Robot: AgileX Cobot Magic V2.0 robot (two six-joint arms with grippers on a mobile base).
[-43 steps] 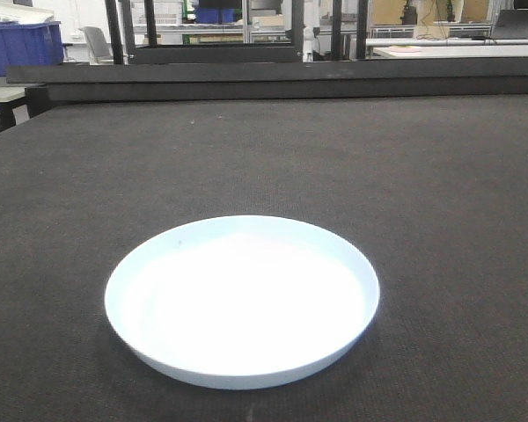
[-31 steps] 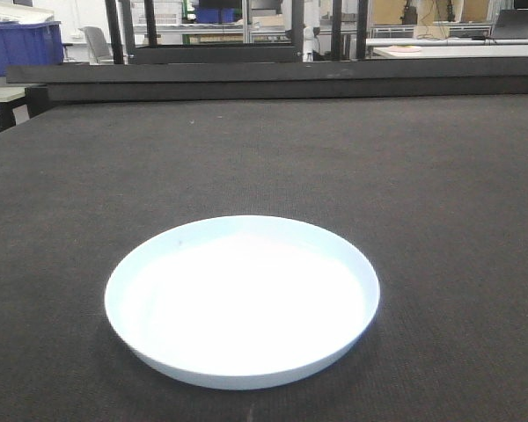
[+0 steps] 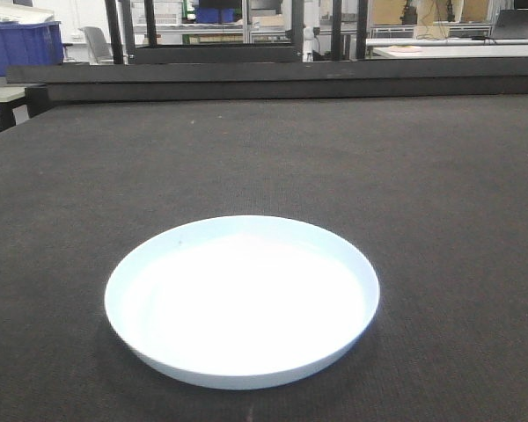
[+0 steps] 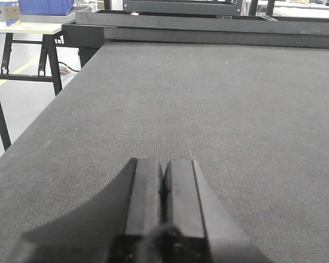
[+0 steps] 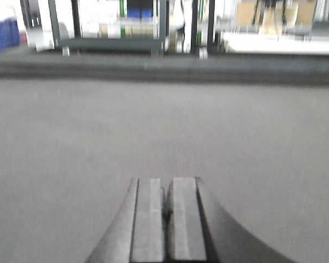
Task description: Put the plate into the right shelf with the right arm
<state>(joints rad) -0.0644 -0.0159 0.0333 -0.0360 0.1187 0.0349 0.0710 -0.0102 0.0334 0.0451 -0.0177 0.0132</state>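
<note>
Closed left pincer [image 4: 163, 189] above dark table top [image 4: 236, 109].

You see the plate [image 3: 242, 303] resting on the table [image 3: 440, 176], toward the near side; a crate [image 3: 18, 44] stands far behind, at left.

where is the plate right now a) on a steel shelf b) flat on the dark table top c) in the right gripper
b: the plate lies flat on the dark table top, and the right gripper is shut with nothing between its fingers.

beyond the dark tabletop [image 3: 264, 149] stand black frames [image 3: 211, 54], a blue crate [image 3: 18, 48] and a white desk [image 3: 458, 50]
</note>
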